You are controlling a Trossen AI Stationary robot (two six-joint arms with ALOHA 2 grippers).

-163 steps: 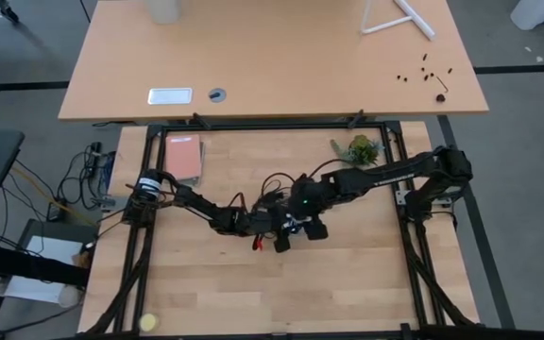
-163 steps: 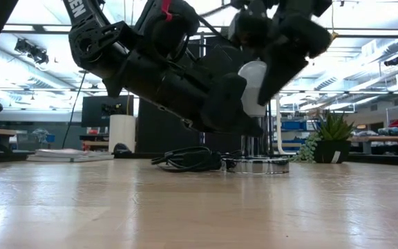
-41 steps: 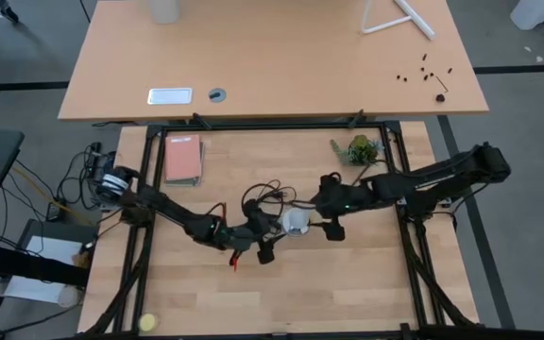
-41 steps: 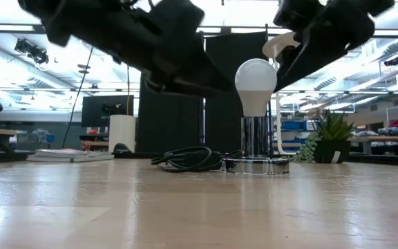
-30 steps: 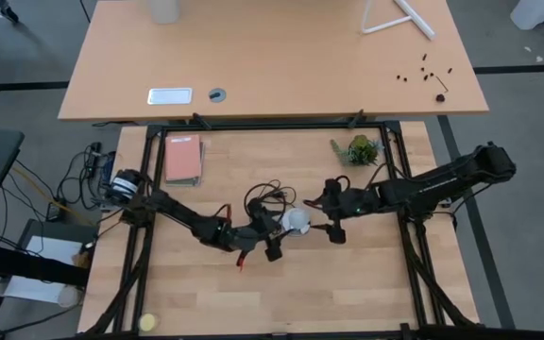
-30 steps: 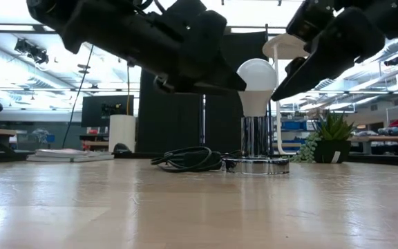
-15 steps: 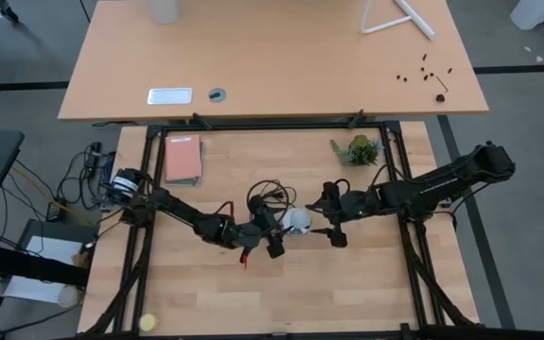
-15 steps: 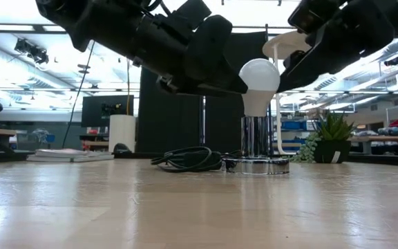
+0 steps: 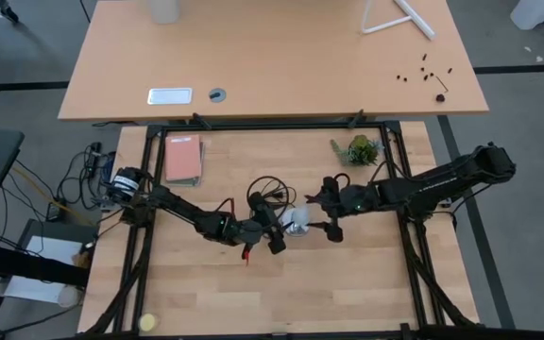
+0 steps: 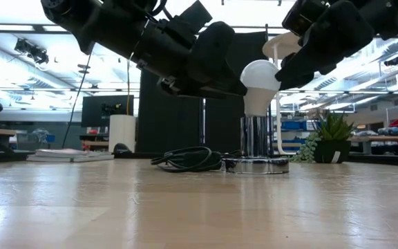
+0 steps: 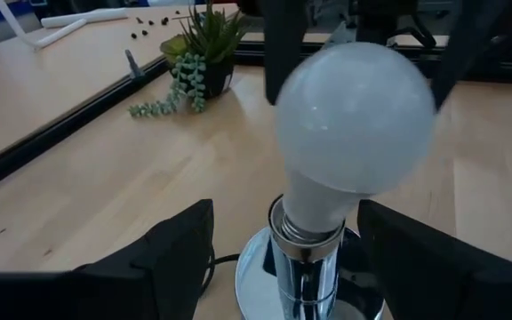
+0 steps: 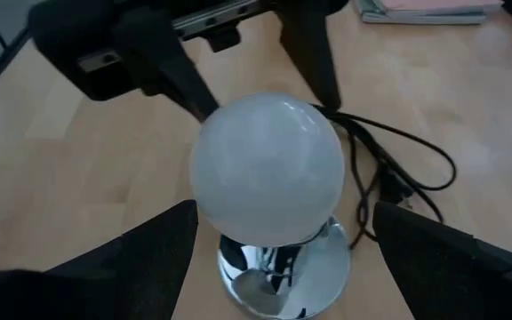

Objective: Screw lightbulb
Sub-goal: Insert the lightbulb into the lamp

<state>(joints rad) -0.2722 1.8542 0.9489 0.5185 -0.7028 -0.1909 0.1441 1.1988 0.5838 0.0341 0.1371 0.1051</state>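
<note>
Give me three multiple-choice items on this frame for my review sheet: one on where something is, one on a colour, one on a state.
1. Where is the lightbulb?
A. lying on the wooden table
B. seated in the chrome socket
C. beside the potted plant

2. What colour is the cord coiled by the socket?
A. black
B. red
C. white

3. How do the left end effector and the right end effector stand?
A. both shut tight on the socket
B. left shut, right out of view
C. both open, either side of the bulb

Answers: 1 B, its neck sits in the upright socket; 2 A, the right wrist view shows it dark; 3 C, each wrist view shows fingers spread clear of the bulb.
</note>
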